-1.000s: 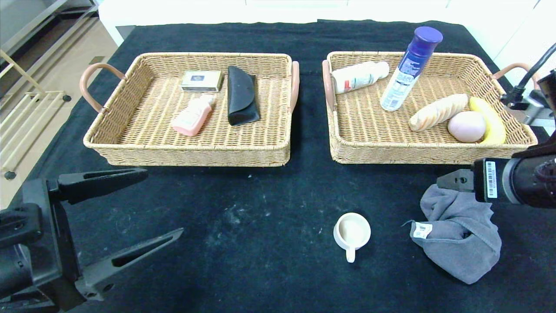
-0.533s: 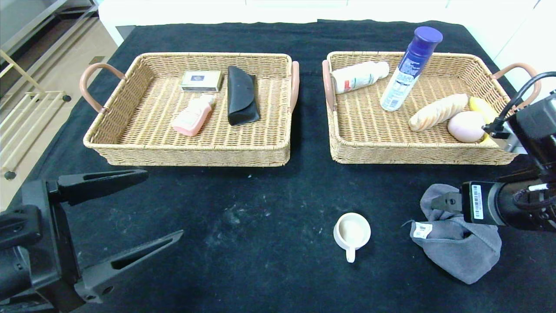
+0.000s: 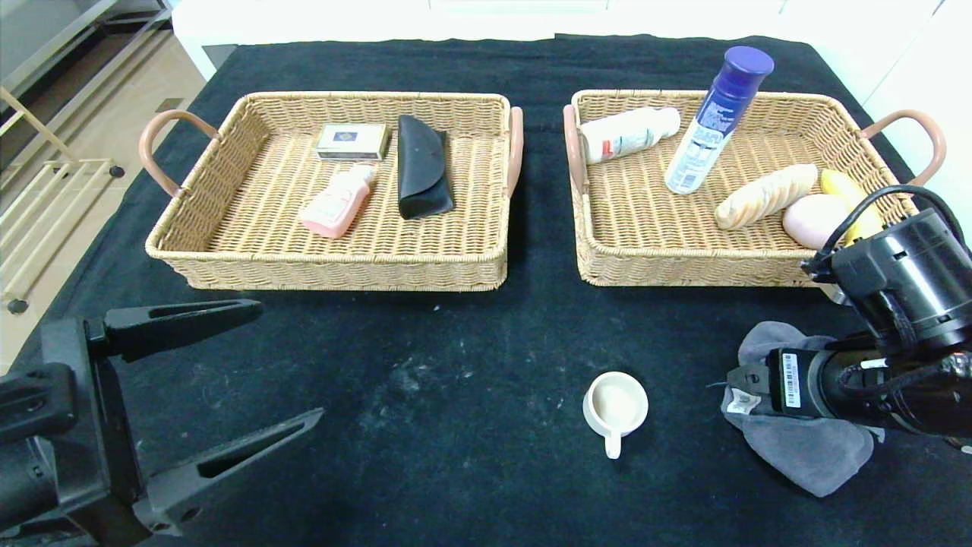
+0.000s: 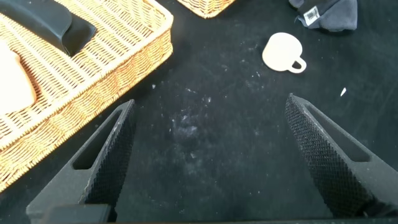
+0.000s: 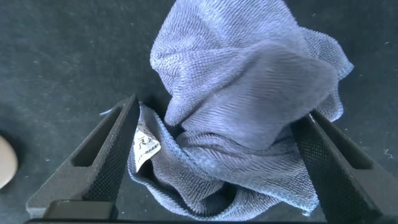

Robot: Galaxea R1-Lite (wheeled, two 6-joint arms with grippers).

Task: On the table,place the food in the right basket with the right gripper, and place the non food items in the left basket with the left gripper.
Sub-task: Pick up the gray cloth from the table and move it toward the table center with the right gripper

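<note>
A crumpled grey cloth (image 3: 812, 452) with a white tag lies on the black table at the front right. My right gripper (image 5: 217, 112) hangs open over it, one finger on each side of the cloth (image 5: 249, 74); in the head view the right wrist (image 3: 873, 372) hides part of the cloth. A small white cup (image 3: 615, 403) stands left of the cloth. My left gripper (image 3: 288, 361) is open and empty above bare table at the front left, and the cup (image 4: 281, 51) shows far beyond it. The left basket (image 3: 326, 270) and right basket (image 3: 729, 266) stand at the back.
The left basket holds a small box (image 3: 353, 141), a black case (image 3: 421, 167) and a pink bottle (image 3: 338, 201). The right basket holds a white bottle (image 3: 626, 133), a blue-capped spray can (image 3: 714, 121), a bread roll (image 3: 763, 196), a pink round item (image 3: 812, 220) and a banana (image 3: 847, 190).
My right arm has come forward and down from beside the right basket to over the grey cloth, now covering part of it. The left arm has barely moved.
</note>
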